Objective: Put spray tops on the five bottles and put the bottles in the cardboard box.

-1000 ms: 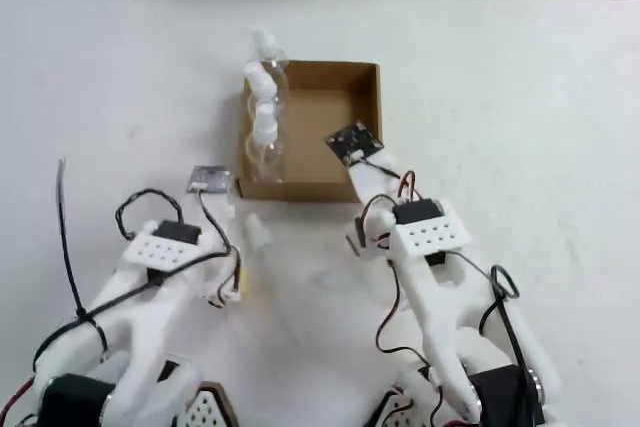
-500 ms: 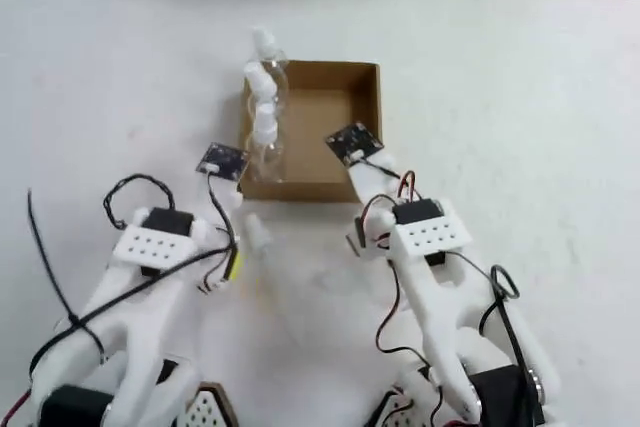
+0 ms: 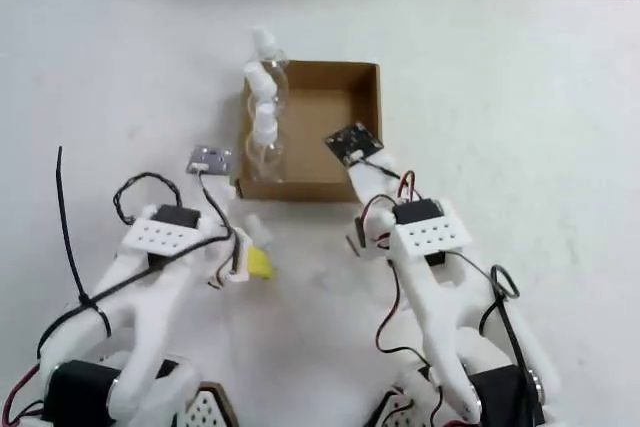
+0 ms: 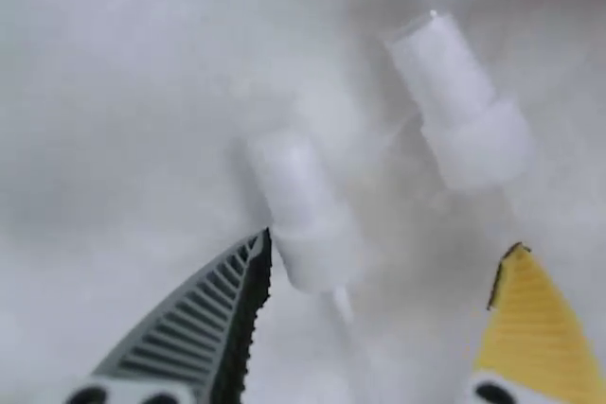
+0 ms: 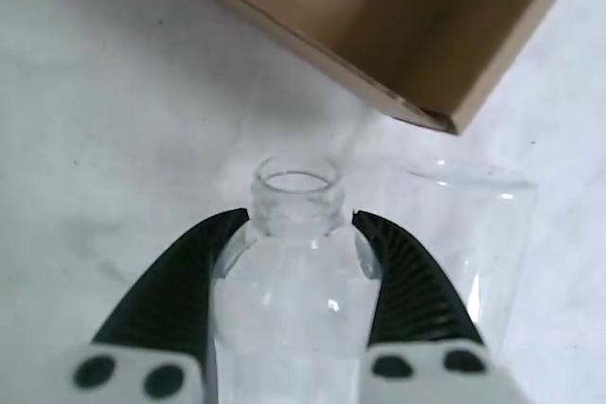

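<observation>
- Bottle (image 5: 289, 314) of clear plastic, its wall plain and its neck open with no top on it, sits gripped in the right pincer (image 5: 298, 224). The two black fingers (image 5: 175, 290) are clenched on its shoulders just under the neck.
- The bottle is over the white table (image 3: 500, 77), just outside the cardboard box (image 5: 379, 16) and close to one of its corners.
- The box is plain brown card, open at the top, with the right-hand part of its floor bare.
- In the high view a row of capped bottles (image 3: 265, 112), clear with white tops, stands along the box's left-hand wall.
- The left pincer (image 4: 388, 243) is released, its ribbed grey finger (image 4: 204, 328) and yellow finger (image 4: 521, 328) spread wide and low over the table.
- A white first spray top (image 4: 308, 219) lies between those fingers, touching or nearly touching the grey one. A thin tube trails from its wider end.
- A second spray top (image 4: 464, 106), also white, lies on the table beyond the fingertips, apart from the first.
- From above, the left pincer is on the table in front of the box's near wall, well apart from the right pincer.
</observation>
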{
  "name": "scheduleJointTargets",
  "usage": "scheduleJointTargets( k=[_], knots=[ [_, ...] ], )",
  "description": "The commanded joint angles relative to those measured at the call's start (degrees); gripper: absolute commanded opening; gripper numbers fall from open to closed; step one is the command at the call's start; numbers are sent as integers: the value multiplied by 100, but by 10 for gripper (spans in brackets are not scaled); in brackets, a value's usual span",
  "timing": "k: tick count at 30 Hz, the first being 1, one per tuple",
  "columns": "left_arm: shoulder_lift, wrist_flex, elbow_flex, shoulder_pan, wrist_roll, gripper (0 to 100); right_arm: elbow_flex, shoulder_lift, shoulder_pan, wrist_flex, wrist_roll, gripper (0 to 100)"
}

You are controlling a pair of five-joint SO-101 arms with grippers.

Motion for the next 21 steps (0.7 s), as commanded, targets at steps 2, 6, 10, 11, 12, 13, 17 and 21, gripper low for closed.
scheduleJointTargets(
  k=[2,6,10,11,12,13,17,21],
  knots=[
    [-22,-70,-299,-31,246,361,-53,-189,48,-84,123,16],
    [-13,35,-325,-215,290,360,-53,-189,48,-84,132,16],
    [-13,18,-334,-286,492,286,-53,-189,31,-84,132,16],
    [-13,18,-334,-268,492,258,-53,-189,31,-84,132,16],
    [-13,9,-334,-259,492,233,-53,-189,31,-84,132,16],
    [-13,9,-334,-259,492,216,-53,-189,31,-84,132,16],
    [-13,9,-316,-259,492,230,-53,-189,31,-84,132,16],
    [-4,-44,-308,-251,492,234,-53,-189,31,-84,132,16]
  ],
)
